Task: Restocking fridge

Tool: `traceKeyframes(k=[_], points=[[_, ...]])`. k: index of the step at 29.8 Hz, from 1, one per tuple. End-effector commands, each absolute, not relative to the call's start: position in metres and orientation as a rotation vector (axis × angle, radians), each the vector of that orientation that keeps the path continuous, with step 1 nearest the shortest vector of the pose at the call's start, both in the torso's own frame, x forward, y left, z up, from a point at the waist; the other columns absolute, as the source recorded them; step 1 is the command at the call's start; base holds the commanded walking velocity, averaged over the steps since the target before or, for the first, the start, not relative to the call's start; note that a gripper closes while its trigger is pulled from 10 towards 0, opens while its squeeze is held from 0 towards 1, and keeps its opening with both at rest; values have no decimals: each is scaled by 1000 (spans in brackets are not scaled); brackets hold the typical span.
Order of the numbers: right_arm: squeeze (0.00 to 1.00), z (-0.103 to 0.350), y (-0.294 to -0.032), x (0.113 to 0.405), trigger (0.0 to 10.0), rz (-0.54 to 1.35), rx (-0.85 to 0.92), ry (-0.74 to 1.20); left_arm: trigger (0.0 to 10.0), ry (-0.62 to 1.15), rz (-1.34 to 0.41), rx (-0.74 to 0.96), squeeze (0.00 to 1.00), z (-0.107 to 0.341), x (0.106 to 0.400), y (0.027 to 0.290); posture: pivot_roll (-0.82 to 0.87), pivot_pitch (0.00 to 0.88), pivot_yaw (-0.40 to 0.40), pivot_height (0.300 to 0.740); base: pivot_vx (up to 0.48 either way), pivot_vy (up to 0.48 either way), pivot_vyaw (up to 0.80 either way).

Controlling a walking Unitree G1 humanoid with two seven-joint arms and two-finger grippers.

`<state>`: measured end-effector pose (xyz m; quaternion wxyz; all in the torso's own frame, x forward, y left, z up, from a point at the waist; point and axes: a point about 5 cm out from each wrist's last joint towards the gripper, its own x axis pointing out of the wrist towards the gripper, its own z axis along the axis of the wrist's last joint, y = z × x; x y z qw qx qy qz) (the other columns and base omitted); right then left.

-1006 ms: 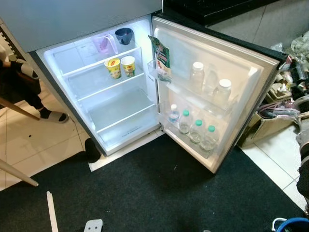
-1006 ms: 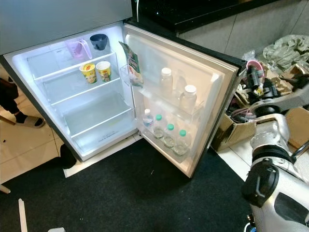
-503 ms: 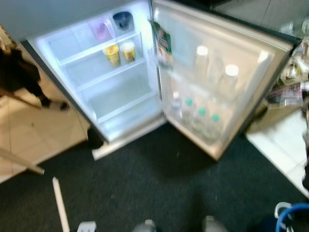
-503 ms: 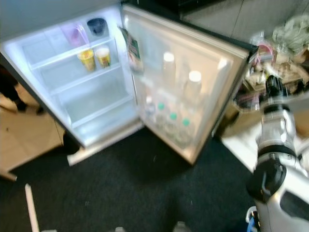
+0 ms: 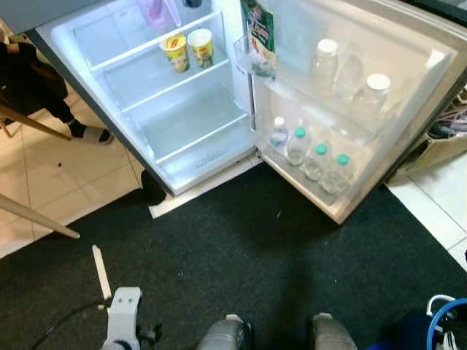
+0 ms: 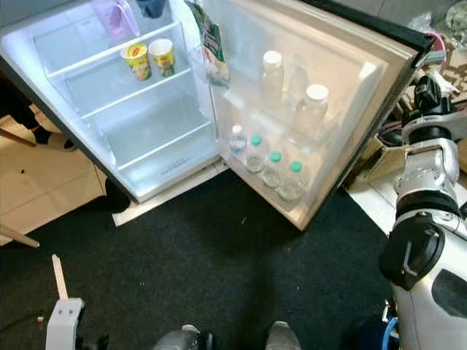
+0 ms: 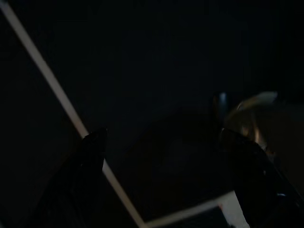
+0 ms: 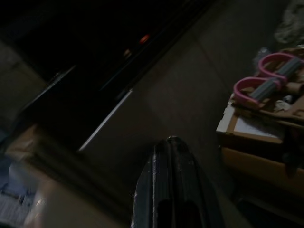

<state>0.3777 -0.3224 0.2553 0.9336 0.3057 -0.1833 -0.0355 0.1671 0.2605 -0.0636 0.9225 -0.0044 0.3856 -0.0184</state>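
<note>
The fridge (image 5: 197, 138) stands open, its door (image 5: 438, 95) swung wide to the robot's right, and it lies well apart from both grippers. The left gripper (image 7: 164, 156) hangs low over the black mat (image 5: 241, 270) with its two fingers (image 7: 88, 164) spread apart and nothing between them; a pale strip (image 5: 101, 271) on the mat runs past them. The right gripper (image 8: 173, 161) is out to the right beyond the door's outer edge, fingers pressed together and empty, facing a cardboard box (image 8: 259, 142) with a pink-handled tool (image 8: 266, 80) on top.

On the upper shelf, near its front edge, two yellow cups (image 5: 188, 49) stand side by side, with a pink container (image 5: 155, 10) on the shelf above; the lower shelves (image 5: 190, 127) are bare. The door's upper rack holds a green packet (image 5: 261, 36) at its hinge end and two white-capped bottles (image 5: 350, 73). The door's bottom rack holds four small water bottles (image 5: 310, 157) in a row, three of them green-capped.

The open door stands between the right arm (image 6: 427, 240) and the shelves. A person's legs (image 5: 44, 95) are at the fridge's left side, on the tiled floor (image 5: 44, 189)
</note>
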Motion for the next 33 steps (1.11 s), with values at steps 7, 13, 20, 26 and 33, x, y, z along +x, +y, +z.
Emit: traceKeyframes(k=[7, 13, 20, 26, 33], points=[[0, 267, -283, 393, 10000, 160, 400, -302, 10000, 836, -40, 2, 0, -68, 156, 264, 66, 274, 113, 740, 0, 0, 0], [0, 271, -258, 397, 10000, 371, 306, -281, 10000, 935, -56, 10, 0, -82, 134, 255, 52, 246, 100, 740, 0, 0, 0], [0, 277, -243, 394, 10000, 603, 218, -273, 10000, 1059, -39, -8, 0, -96, 103, 247, 17, 214, 78, 740, 0, 0, 0], [0, 277, -235, 388, 10000, 792, 176, -263, 10000, 1107, -31, -19, 0, -101, 91, 243, 0, 190, 70, 740, 0, 0, 0], [0, 269, -225, 382, 10000, 972, 150, -234, 10000, 1125, -28, -24, 0, -103, 90, 240, -4, 174, 68, 740, 0, 0, 0]])
